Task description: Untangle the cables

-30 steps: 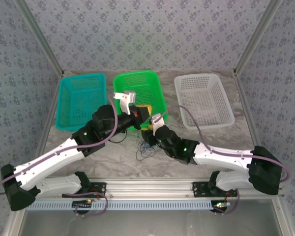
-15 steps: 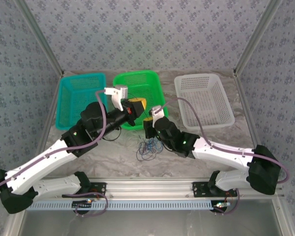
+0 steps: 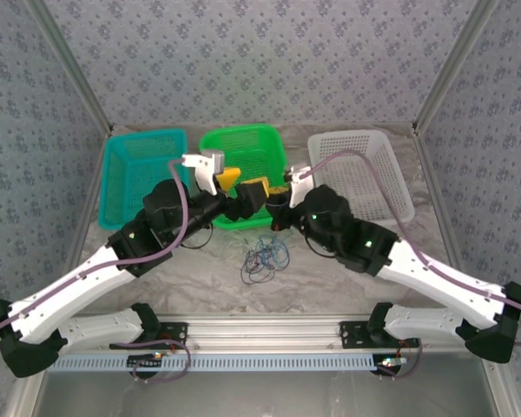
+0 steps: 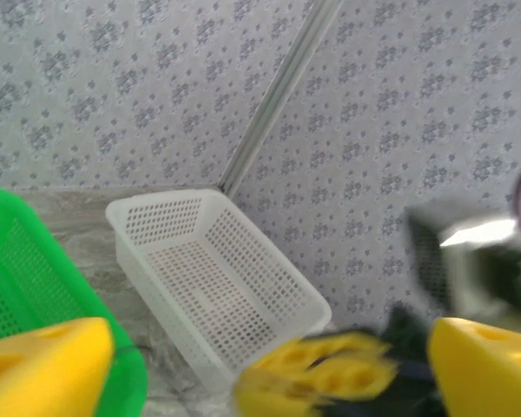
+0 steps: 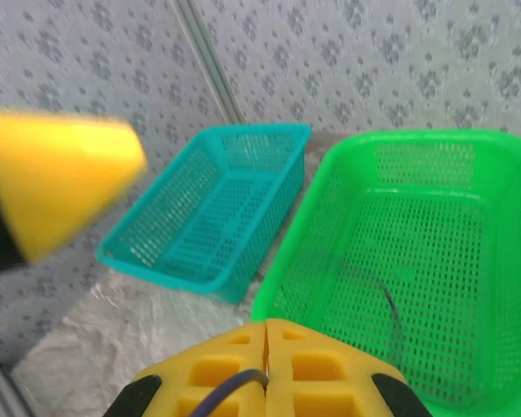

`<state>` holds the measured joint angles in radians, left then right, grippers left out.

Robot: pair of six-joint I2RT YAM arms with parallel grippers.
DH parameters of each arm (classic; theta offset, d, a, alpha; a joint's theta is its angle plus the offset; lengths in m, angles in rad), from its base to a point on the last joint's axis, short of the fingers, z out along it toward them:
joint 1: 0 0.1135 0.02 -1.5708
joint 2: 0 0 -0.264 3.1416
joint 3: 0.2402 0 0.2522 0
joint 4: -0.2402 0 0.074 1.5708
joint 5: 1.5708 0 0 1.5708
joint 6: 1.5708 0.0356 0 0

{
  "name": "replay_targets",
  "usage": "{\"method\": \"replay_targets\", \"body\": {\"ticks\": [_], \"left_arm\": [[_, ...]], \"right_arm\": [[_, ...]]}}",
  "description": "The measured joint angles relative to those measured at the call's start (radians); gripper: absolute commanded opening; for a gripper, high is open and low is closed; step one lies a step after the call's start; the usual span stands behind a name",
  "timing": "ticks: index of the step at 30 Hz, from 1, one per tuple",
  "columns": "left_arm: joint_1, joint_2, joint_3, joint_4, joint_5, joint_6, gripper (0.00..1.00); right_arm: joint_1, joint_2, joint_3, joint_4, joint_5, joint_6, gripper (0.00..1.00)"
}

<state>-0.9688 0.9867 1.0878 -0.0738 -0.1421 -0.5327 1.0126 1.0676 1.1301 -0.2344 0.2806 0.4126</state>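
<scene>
A tangle of thin blue and dark cables (image 3: 265, 258) lies in loose loops on the table in front of the green basket (image 3: 259, 155). Above it, my right gripper (image 3: 276, 195) (image 5: 267, 343) is shut, with a thin dark bluish cable strand (image 5: 236, 387) pinched between its yellow fingers. Just left of it, my left gripper (image 3: 241, 185) (image 4: 269, 347) is open wide. Its yellow fingers (image 4: 43, 365) frame the blurred right gripper. Another thin dark cable (image 5: 387, 304) hangs in front of the green basket (image 5: 417, 252).
Three baskets line the back of the table: teal (image 3: 143, 178) (image 5: 213, 208), green, and white (image 3: 360, 174) (image 4: 213, 278). Patterned walls and metal corner posts (image 4: 278, 87) enclose the space. Both arms meet above the table's middle.
My right gripper has risen from the cable pile toward the green basket, and the pile now lies uncovered. My left gripper has lifted slightly and moved back.
</scene>
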Motion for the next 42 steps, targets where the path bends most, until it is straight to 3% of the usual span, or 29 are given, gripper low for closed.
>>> {"method": "replay_targets", "body": {"ticks": [11,18,26,33,42], "left_arm": [[0.0,-0.117,-0.132,-0.064,0.001,0.009,0.99],[0.0,-0.061,-0.236,-0.085,0.052,0.01,0.99],[0.0,-0.042,-0.319,-0.072,0.067,0.038,0.99],[0.0,-0.027,-0.37,0.035,0.112,0.047,0.99],[-0.058,0.135,-0.37,0.229,0.2,0.099,0.97]], "right_arm": [[-0.078,0.018,0.307,-0.266,-0.058,-0.007,0.0],[-0.089,0.039,0.49,-0.317,-0.088,-0.01,0.0],[-0.11,0.066,0.552,-0.321,-0.088,-0.002,0.0],[-0.137,0.122,0.603,-0.317,-0.098,0.034,0.0],[-0.191,0.2,0.745,-0.302,-0.178,0.078,0.0]]}}
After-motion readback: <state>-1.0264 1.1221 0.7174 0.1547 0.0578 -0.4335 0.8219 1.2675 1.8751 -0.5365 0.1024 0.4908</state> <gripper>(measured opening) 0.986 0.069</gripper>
